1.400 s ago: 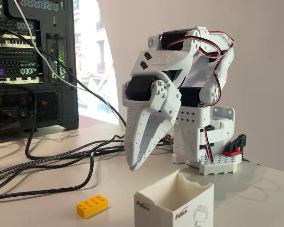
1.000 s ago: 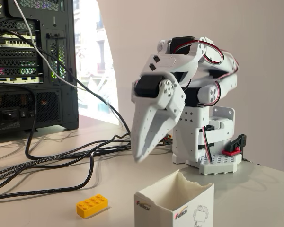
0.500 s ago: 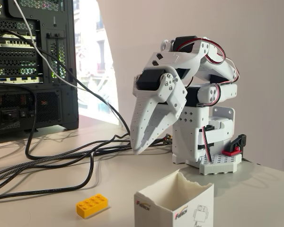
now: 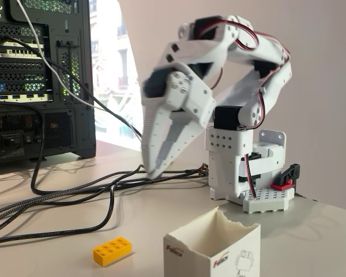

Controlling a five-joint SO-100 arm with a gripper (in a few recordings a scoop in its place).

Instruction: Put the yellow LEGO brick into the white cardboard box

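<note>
Approach looks like the step in hand: the empty pincer (image 4: 153,172), fingers seemingly near-closed though blurred, hangs above the cables (image 4: 75,196), while the yellow LEGO brick (image 4: 112,251) lies near-left on the worktop (image 4: 311,231), just left of the white cardboard box (image 4: 213,245); next it must open and descend over the brick.

Light source: daylight from the window (image 4: 112,75) in the upper left of the frame, overexposed to near white
Brightness: bright, soft, even on the pale wall (image 4: 311,69)
Shadows: faint, falling toward the lower edge beside the yellow LEGO brick (image 4: 112,251)
Glare: light sheen on the worktop (image 4: 63,254) at left centre
Blur: the hand (image 4: 155,164) and wrist smeared by motion
Focus: white cardboard box (image 4: 212,249), brick and cables (image 4: 57,202) crisp
Dark area: computer tower (image 4: 40,81), upper left, with small coloured lights
</note>
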